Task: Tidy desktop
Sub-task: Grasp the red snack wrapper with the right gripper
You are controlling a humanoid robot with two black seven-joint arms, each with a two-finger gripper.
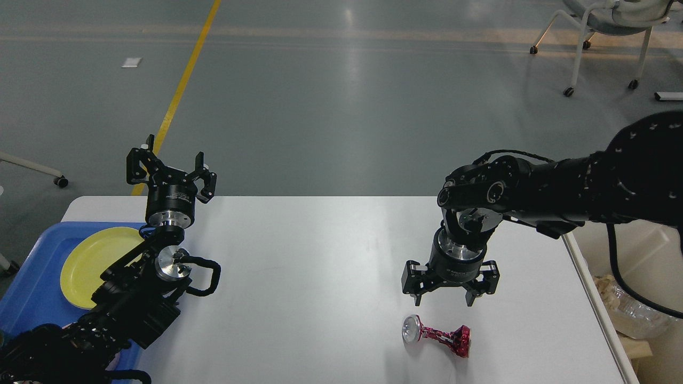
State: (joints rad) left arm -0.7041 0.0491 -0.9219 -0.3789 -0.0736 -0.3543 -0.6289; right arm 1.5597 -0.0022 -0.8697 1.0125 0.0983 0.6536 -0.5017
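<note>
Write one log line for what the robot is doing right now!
right gripper: open, above crushed red can | left gripper: open, idle | can: lying on desktop | step: grasp not yet done

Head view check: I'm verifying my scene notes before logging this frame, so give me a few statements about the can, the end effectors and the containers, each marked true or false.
1. The crushed red can lies on the white desktop. True.
2. The right end effector is shut on the can. False: it is open, above the can, not touching it.
3. The left end effector is open and holds nothing. True.
4. The yellow plate sits in the cream bin. False: it sits in the blue tray at the left.
5. The can stands upright. False: it lies on its side, pinched in the middle.
</note>
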